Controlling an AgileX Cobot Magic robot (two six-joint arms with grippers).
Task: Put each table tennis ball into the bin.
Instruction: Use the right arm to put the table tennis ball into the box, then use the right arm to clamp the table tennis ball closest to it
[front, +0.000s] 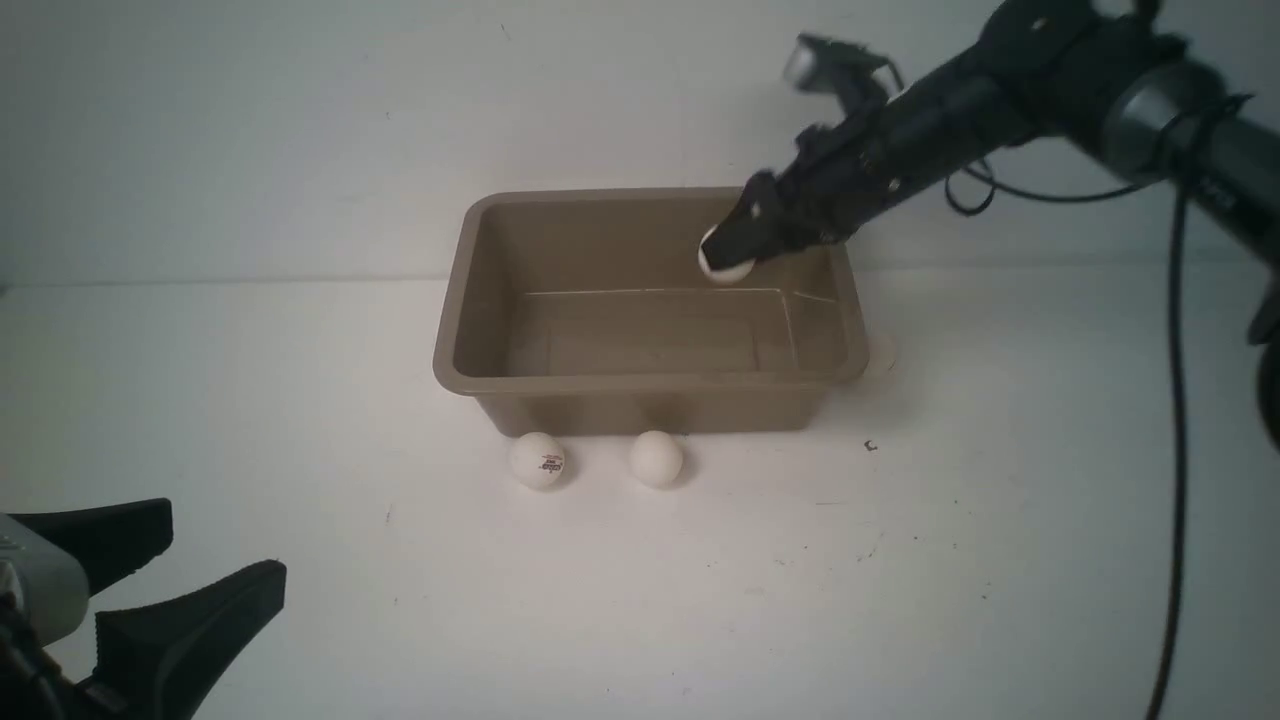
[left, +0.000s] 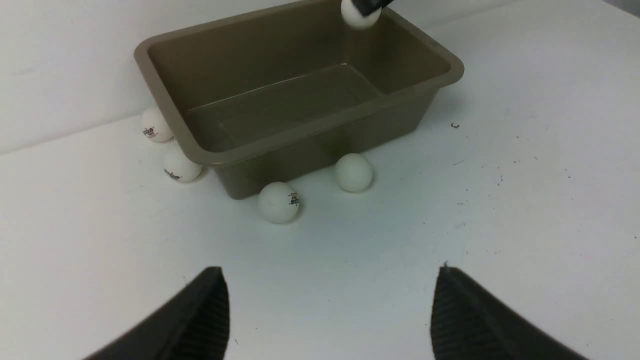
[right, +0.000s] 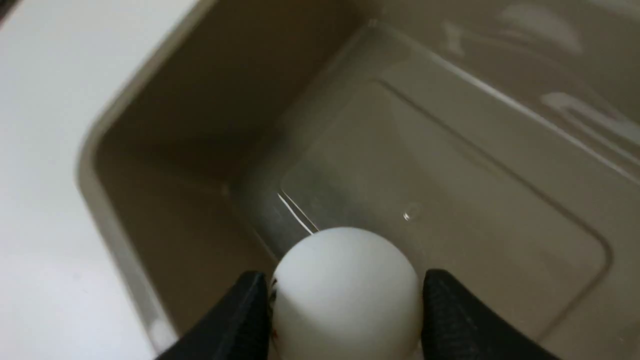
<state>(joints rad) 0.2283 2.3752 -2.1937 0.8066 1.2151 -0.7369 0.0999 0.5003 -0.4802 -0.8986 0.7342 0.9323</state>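
your right hand (front: 724, 252) squeezes one ball (front: 722, 268) over the bin (front: 650, 382), and your left hand (left: 330, 272) stands wide apart

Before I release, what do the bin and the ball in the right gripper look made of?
The bin looks like moulded plastic, taupe, semi-gloss: rounded corners, flared rim, light streaks on its floor. The ball in the right gripper looks like smooth plastic, white with a soft sheen; the exact plastic cannot be told.
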